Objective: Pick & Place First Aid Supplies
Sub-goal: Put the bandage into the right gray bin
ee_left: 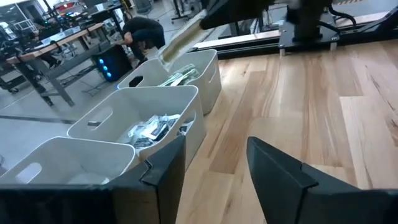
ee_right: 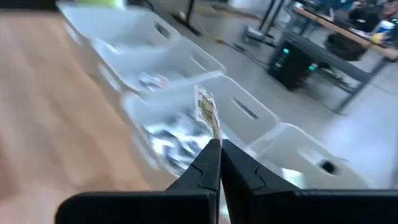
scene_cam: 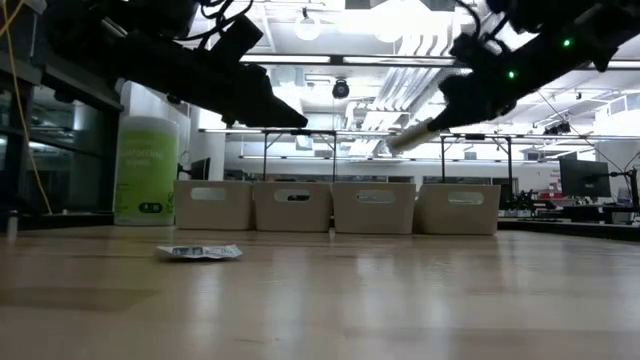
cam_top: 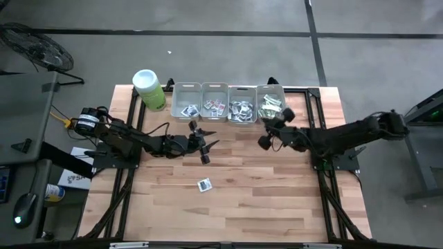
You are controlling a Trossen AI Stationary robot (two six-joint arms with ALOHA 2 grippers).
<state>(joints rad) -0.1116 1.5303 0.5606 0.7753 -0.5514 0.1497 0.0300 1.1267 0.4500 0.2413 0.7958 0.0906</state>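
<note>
My right pincer (ee_right: 219,149) is pinched tight on one long green-and-white strip (ee_right: 207,112), which sticks out past the fingertips. I carry it by one end so that the rest hangs free and can drop cleanly; it hovers near the four grey bins (cam_top: 228,88), off the end bin (cam_top: 270,90) that already has green-and-white strips in it, so I judge that to be its destination.

My left pincer (cam_top: 201,137) stands with its fingers partly open and nothing between them, poised above the tabletop (cam_top: 277,200) just in front of the two bins on its own side. In my left wrist view the gap between the fingers shows only bare wood and the bin walls.

Further out, one squarish white packet (cam_top: 204,185) with a dark print lies flat on the wood, alone, well apart from the bins and nearer my left arm. That is the only loose supply I can see on the boards, so it looks like the next pick.

The four bins sit touching side by side in a row along the far edge, each with a small heap of packets sorted by kind; the heaps are too jumbled to count. Beside the row on my left arm's side stands one lime-green canister (cam_top: 148,90) with a white lid.
</note>
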